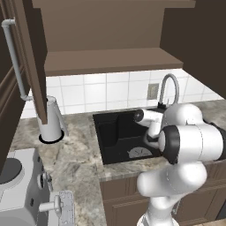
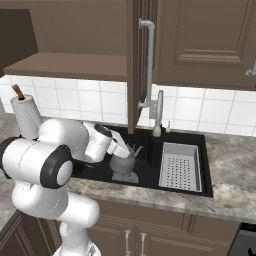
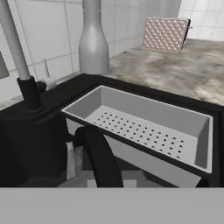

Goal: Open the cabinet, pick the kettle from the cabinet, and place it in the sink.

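The kettle (image 2: 123, 162) sits low in the sink (image 2: 150, 186), the gripper (image 2: 128, 149) clamped on its arched handle (image 3: 98, 157). A perforated tray (image 2: 180, 166) fills the basin at 3 o'clock. Above, the cabinet (image 1: 110, 59) stands open, shelf bare.

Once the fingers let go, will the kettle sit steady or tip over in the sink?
Probably steady: the kettle is squat, wide-bodied and upright low in the sink. It looks rigid metal, likely smooth. The spout and arched handle may snag the fingers.
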